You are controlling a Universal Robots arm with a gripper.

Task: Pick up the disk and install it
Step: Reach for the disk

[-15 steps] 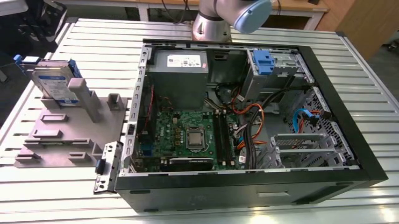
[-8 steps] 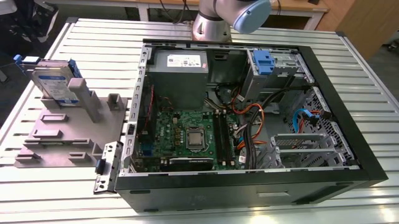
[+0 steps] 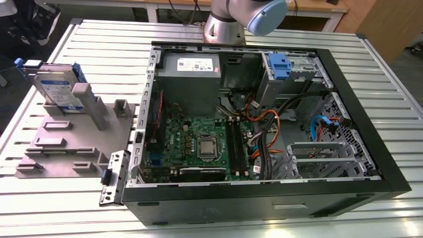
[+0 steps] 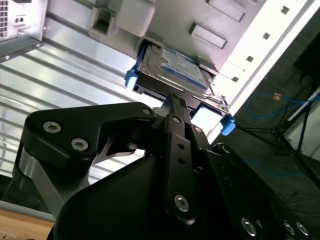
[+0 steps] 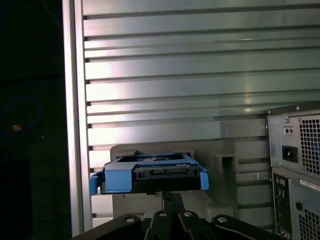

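Pincer [image 4: 172, 100] narrow, tips drawn together and holding nothing; disk [image 4: 172, 70] straight ahead of it, apart, standing on edge in grey fixture [image 3: 66, 144] on slatted bench [image 3: 66, 208]; open computer case [image 3: 264, 198] off to one side.

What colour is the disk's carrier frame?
Blue carrier around the disk; shows best in the first wrist view.

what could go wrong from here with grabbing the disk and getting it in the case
1. The disk stands on edge in the grey holder, with the claw lined up at its narrow end; an off-centre grip could tip it or jam it against the post.
2. Loose cables lie in the open case beside the drive bay; the disk might snag them going in.
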